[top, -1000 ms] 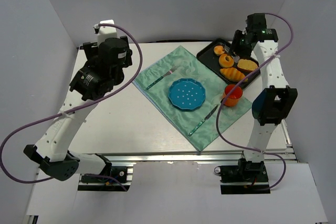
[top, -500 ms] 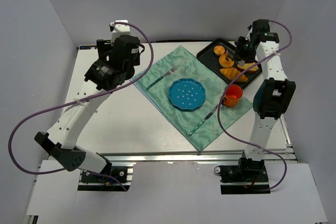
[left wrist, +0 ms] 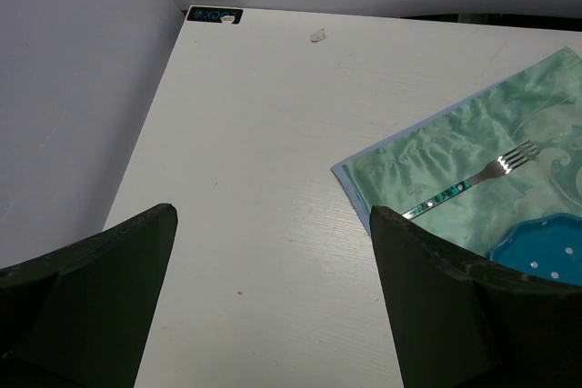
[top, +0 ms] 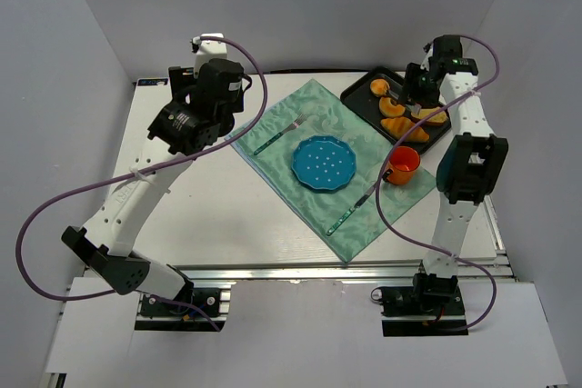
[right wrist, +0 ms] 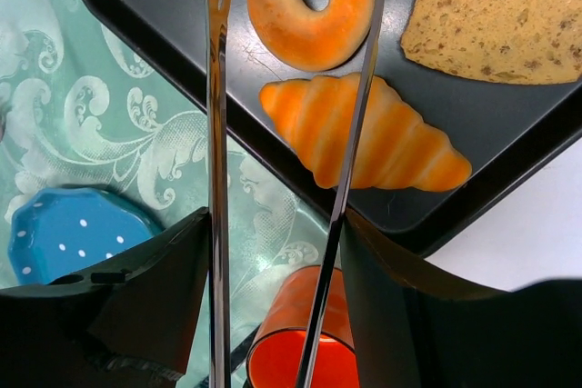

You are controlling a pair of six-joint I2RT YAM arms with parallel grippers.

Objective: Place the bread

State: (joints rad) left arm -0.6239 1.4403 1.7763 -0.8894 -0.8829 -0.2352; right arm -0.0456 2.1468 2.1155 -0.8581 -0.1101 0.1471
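Note:
One ring-shaped bread [right wrist: 309, 6] lies on the black tray [right wrist: 164, 34], next to a ridged croissant [right wrist: 364, 138]. My right gripper [right wrist: 273, 224] holds metal tongs [right wrist: 216, 134]. Their two blades stand apart, one on each side of this ring, the right blade over its edge. In the top view the right gripper [top: 420, 88] hovers over the tray [top: 359, 97]. A round bun [top: 379, 87] lies at the tray's far end. The blue plate [top: 324, 163] sits on the green cloth. My left gripper [left wrist: 273, 297] is open and empty above the bare table.
A brown seeded bun [right wrist: 500, 15] lies on the tray beside the ring. An orange cup [top: 403, 164] stands right of the plate, below the tray. A fork [top: 277, 135] and a knife [top: 353, 208] lie on the green cloth [top: 273, 170].
My right gripper has come down over the tray with the tongs. My left arm shifted a little to the right, then held nearly still.

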